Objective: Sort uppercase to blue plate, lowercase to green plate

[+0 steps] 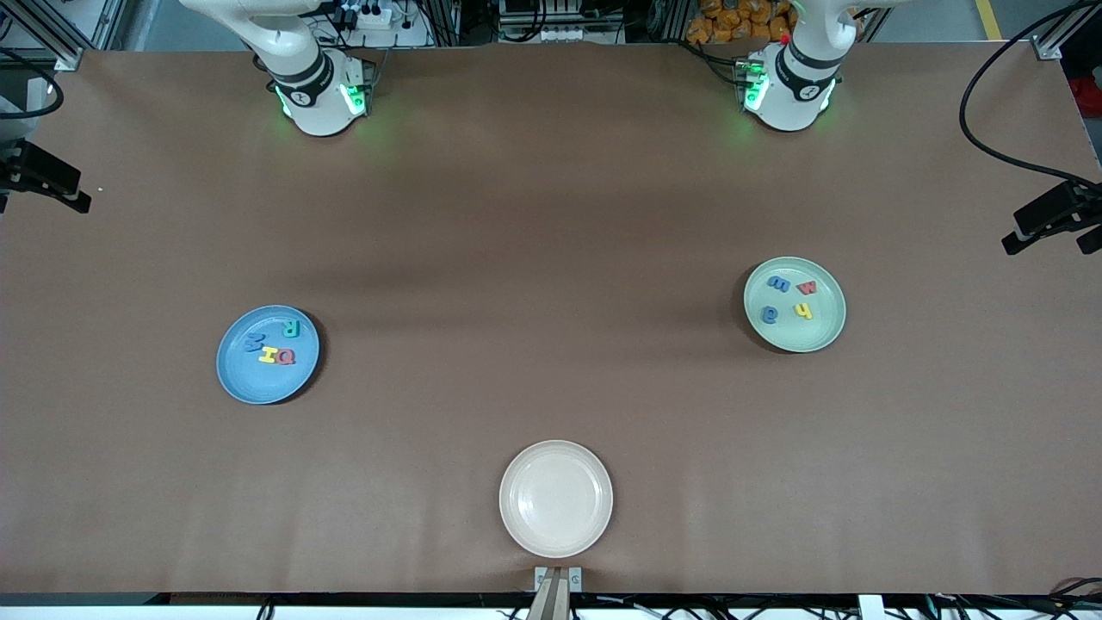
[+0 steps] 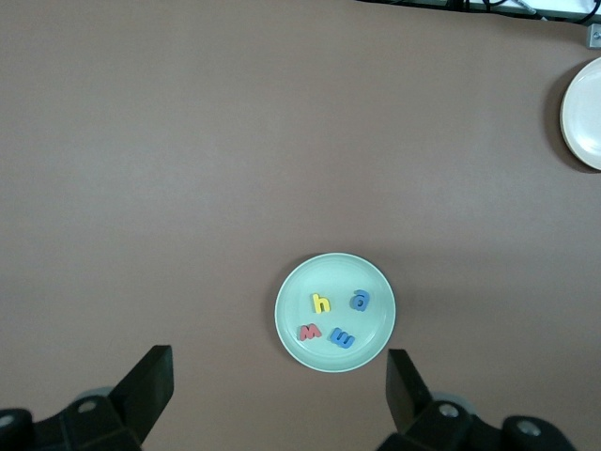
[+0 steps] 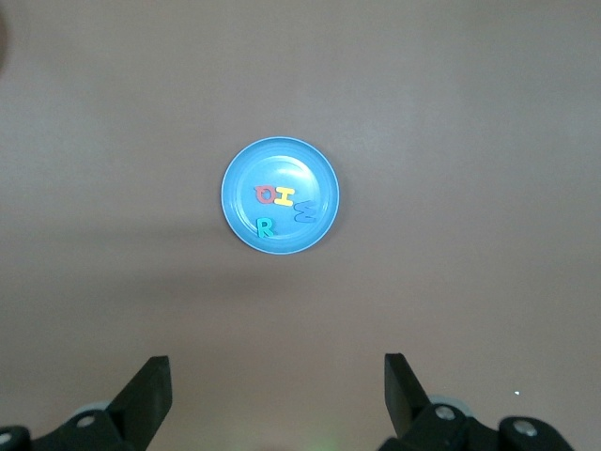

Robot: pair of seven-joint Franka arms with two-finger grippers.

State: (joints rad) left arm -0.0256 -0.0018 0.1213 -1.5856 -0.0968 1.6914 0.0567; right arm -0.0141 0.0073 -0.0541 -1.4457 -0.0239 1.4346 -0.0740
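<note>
Even overhead light, views sharp; each plate casts a soft shadow on the table (image 1: 551,258), green glow at arm bases.

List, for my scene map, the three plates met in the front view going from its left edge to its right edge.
blue plate with capital letters, then cream-white plate, then green plate with lowercase letters.

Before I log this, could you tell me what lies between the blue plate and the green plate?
Nothing: in the front view only bare brown table lies between the blue plate and the green plate.
</note>
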